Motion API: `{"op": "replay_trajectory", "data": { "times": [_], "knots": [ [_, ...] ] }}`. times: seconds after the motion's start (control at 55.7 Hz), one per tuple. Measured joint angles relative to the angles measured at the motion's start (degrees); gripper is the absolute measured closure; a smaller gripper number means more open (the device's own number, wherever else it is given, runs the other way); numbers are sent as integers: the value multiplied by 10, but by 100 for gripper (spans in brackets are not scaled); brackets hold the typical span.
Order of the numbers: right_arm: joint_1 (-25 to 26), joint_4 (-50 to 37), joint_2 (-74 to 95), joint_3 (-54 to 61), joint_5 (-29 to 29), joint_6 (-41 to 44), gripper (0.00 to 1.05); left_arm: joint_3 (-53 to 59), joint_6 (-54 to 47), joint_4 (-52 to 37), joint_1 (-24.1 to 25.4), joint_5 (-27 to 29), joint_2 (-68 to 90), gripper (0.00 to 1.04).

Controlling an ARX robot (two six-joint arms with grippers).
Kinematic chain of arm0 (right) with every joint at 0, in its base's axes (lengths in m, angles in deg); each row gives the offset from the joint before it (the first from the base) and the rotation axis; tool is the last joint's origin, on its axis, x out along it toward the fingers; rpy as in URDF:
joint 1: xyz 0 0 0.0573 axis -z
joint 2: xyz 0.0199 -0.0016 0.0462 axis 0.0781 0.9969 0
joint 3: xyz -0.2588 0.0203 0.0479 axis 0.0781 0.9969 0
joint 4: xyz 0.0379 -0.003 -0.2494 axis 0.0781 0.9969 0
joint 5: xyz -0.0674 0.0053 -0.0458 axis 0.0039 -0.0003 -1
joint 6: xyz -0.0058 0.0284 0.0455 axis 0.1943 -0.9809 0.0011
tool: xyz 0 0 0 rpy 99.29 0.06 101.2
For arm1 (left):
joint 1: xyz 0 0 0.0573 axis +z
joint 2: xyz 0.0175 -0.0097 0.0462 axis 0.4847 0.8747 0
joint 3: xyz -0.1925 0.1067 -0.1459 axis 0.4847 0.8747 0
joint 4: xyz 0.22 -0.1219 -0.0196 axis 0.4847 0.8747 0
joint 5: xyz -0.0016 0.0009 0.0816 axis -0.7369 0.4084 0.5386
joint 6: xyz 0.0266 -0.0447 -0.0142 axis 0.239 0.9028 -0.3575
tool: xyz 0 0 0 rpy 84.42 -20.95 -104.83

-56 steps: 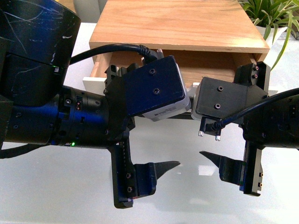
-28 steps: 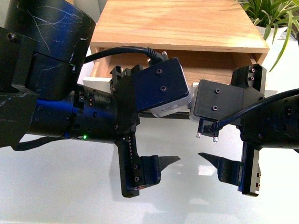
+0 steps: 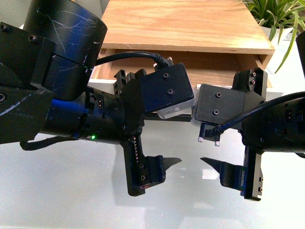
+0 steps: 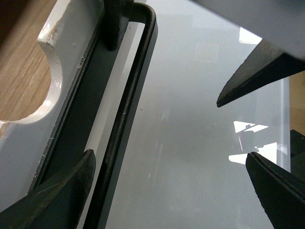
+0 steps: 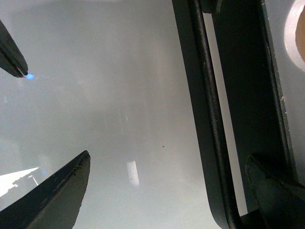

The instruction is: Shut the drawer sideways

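Glossy white desk (image 3: 62, 191), pretty reflective. Toward the back sits a light-wood cabinet (image 3: 186, 24), its drawer (image 3: 104, 82) sticking out, and a leafy plant (image 3: 274, 12) near its right corner.

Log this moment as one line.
drawer partly open | left gripper open, jaws astride handle | right gripper open, jaws astride handle | nothing gripped

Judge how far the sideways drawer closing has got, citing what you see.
Done: left gripper and right gripper, both open, each straddle the black handle. In hand: nothing gripped yet. Left: the drawer stands out from the cabinet and needs pushing shut.
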Motion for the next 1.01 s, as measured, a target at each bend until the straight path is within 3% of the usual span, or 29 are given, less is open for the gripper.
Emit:
{"op": "replay_trajectory", "data": {
  "times": [1.006],
  "knots": [
    [20,-60,40,-11,12,-23,9,-45,31,9,-5,13,31,9]
  ]
}}
